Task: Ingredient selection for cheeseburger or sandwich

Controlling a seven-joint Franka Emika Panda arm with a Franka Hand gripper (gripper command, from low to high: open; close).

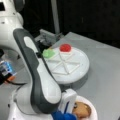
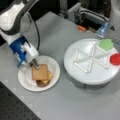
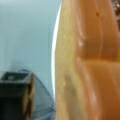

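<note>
1. Front views were filled by a grey table against a dark background, with a black perforated surface at a front view's bottom left.
2. A sectioned white tray was seen holding the lettuce leaf and the tomato disc near its rim.
3. A white plate was seen bearing the sandwich: a toast slice on top, cheese and patty edges showing beneath.
4. The arm was bent low over the plate, with the gripper at the toast's corner; it was open, but whether wide or narrow could not be told.
5. Wrist view was filled by toast beside one finger.
</note>
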